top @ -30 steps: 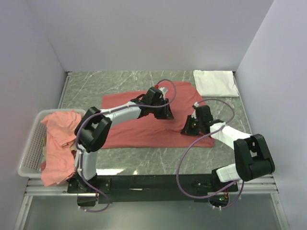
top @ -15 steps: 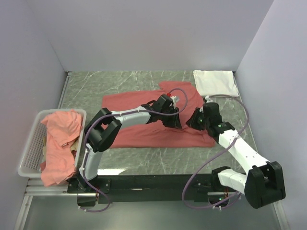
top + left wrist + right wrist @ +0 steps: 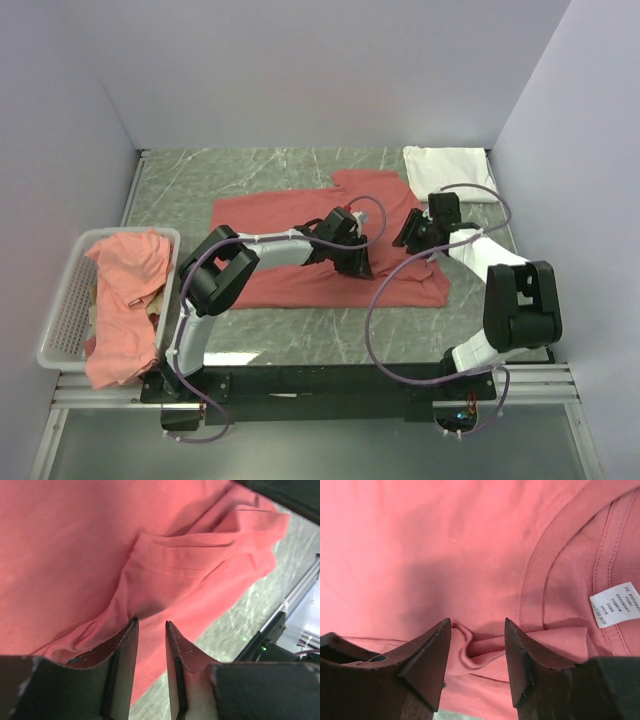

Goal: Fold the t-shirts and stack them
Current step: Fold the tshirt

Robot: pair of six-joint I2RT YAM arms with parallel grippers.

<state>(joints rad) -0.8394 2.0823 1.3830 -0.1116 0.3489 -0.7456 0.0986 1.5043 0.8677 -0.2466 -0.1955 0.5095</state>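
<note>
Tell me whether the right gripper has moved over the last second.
Yes. The right gripper moved toward the far edge of the table, closer to the folded white t-shirt at the far right.

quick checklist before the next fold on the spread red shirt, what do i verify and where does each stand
1. Right gripper open: ok, jaws apart above a pucker of cloth beside the collar.
2. Left gripper free of cloth: ok, a gap shows between its fingers.
3. Coral-red cotton t-shirt lying flat: not ok, creased and bunched at its right end.
4. Folded white t-shirt clear of the red one: cannot tell, their edges lie close.
5. Salmon shirts inside the white plastic mesh basket: not ok, they hang over its near rim.
</note>
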